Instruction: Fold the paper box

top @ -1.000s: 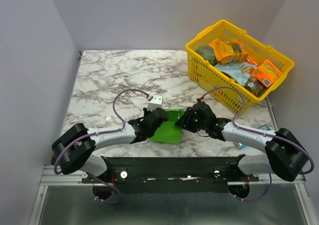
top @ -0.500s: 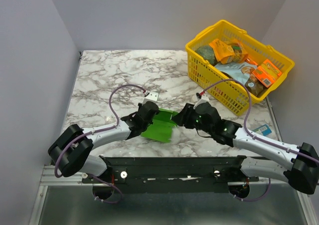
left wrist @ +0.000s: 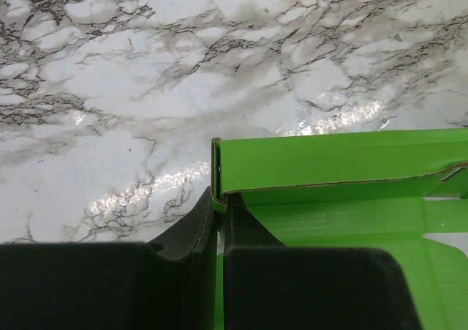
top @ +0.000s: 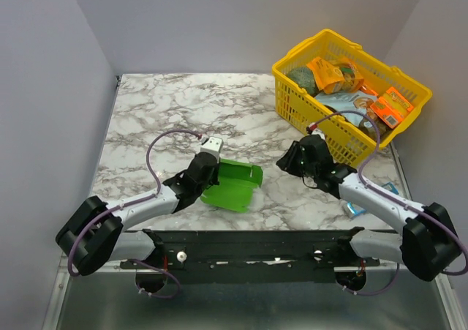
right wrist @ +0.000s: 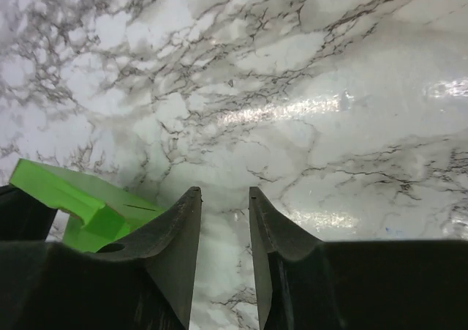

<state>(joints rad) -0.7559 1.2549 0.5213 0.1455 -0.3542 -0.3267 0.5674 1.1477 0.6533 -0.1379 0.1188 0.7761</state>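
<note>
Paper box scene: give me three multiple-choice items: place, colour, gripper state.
1. Where does the yellow basket stand? A far right corner; B far left corner; C between the arms.
2. What colour is the paper box? A blue; B green; C white.
3. What is the left gripper doing? A open, empty; B shut on the basket; C shut on the paper box.
Answers: 1 A, the top view shows it far right. 2 B, bright green card. 3 C, it pinches the card's edge.
</note>
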